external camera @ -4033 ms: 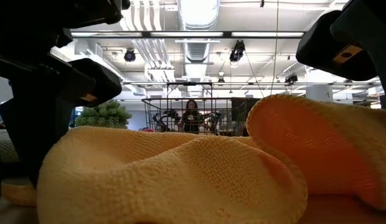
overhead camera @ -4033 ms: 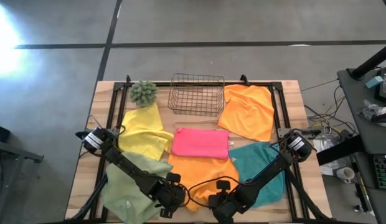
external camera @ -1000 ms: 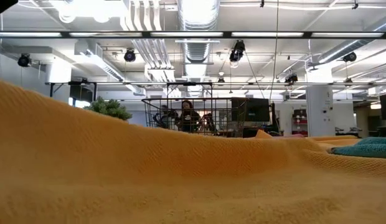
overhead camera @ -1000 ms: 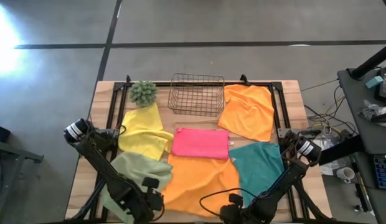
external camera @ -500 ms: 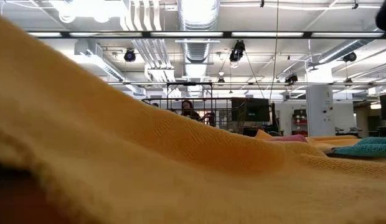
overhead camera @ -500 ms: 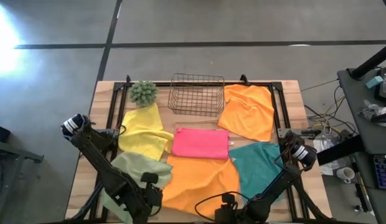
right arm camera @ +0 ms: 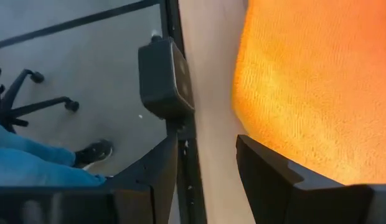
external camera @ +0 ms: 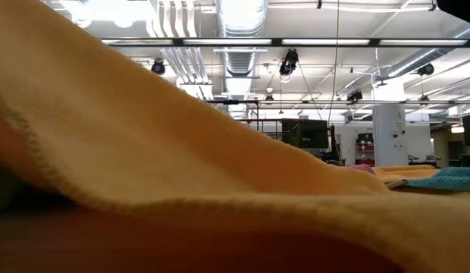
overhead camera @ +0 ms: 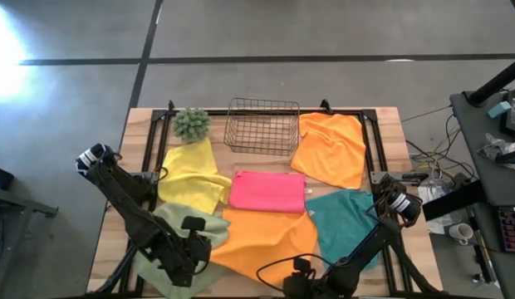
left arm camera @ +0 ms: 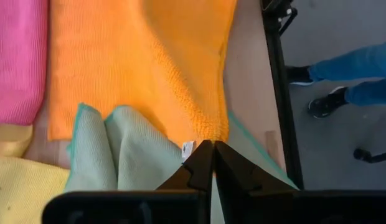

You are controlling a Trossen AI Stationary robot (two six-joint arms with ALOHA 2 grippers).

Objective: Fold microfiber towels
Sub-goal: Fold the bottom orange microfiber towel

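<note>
High view shows only the pink towel folded at center; left gripper pinches the orange towel at 6 o'clock, right gripper gapes empty, five towels remain.

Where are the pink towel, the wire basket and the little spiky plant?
pink towel (overhead camera: 267,190): high view, middle of the folded cloth.
wire basket (overhead camera: 262,104): high view, far rim.
spiky plant (overhead camera: 191,123): high view, centre of the ball.

I count 6 towels on the table: 2 orange, one in front and one at the far right, plus 1 yellow, 1 pink, 1 teal and 1 sage green. Also 1 wire basket, 1 spiky green plant, 2 arms w/ 1 gripper each.
</note>
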